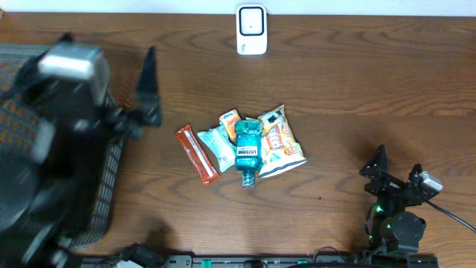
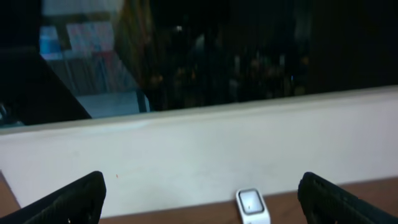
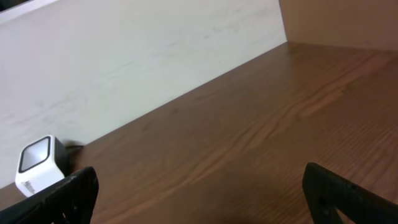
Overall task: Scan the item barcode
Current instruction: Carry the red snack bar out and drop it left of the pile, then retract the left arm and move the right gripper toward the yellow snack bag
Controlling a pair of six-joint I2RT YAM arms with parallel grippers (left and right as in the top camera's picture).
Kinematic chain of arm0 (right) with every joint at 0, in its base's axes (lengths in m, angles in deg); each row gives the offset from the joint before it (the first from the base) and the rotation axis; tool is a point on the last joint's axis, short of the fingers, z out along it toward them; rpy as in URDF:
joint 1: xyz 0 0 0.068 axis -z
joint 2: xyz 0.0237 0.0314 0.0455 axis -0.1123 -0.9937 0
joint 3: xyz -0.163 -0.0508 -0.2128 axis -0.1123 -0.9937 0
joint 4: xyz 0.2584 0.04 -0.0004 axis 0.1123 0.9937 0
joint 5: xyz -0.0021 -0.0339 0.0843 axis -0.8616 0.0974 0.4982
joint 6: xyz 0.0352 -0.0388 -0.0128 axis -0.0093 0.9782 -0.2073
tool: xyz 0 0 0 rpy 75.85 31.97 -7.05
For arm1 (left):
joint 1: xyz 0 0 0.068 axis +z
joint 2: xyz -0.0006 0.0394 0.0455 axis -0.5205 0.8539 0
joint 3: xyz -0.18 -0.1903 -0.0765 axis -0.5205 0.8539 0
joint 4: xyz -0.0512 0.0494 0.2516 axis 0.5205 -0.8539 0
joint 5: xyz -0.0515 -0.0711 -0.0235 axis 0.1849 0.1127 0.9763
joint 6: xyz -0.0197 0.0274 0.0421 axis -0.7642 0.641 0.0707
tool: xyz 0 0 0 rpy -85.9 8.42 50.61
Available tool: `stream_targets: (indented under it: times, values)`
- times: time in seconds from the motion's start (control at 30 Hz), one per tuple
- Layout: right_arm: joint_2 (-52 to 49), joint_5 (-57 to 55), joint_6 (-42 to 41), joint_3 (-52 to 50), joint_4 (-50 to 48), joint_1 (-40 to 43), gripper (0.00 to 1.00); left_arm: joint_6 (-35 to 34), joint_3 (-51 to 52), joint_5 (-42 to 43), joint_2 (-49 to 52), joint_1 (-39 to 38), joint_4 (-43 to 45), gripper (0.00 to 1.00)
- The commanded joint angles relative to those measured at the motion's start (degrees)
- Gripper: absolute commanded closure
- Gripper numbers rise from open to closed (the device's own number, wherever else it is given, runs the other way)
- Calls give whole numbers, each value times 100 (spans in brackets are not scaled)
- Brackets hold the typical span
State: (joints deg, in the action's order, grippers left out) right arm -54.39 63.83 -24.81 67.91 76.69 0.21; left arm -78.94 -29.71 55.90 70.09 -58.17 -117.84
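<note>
Your left gripper (image 2: 202, 190) is wide open and holds nothing. In its wrist view the two dark fingers (image 2: 74, 199) sit at the bottom corners, with the white wall, a strip of wood and the white scanner between them and a dark window (image 2: 249, 56) above. From overhead that arm is a large blur, raised close to the camera at the left of the table (image 1: 357, 82), above a mesh basket (image 1: 110, 179). Your right gripper (image 1: 396, 170) is also spread fully and empty. It sits low at the table's near right corner, well apart from everything else, and its wrist view looks across bare wood toward the wall. The items to scan lie in a cluster at the middle of the table. A red-orange bar (image 1: 197, 155) is on the left, with a pale teal packet (image 1: 216, 145) just beside it. A teal bottle (image 1: 248, 151) lies flat with its narrow end toward the near edge, and a chip bag (image 1: 281, 141) is on the right. A small orange-and-white pouch (image 1: 229, 119) pokes out at the far side of the cluster. The bottle touches both the packet and the bag. No barcode is legible to you at this size. The white scanner (image 1: 251, 30) stands at the centre of the far edge by the wall, well apart from the cluster, and it shows in both wrist views.
</note>
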Motion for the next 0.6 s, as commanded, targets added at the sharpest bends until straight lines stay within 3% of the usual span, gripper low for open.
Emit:
stream_targets:
  times: [0.0,0.27,0.57]
  values:
    - [31,-87,-138,-4,-28,-33,1,-382,146,-17,-520,-11,-17,2]
    - [-31,2151,-304,-4,90,-35,1,-686,1058,1886,-1620,11,177,2]
    - [-63,4183,-302,-4,2,-35,1,-2076,1919,3467,-2667,1036,623,2]
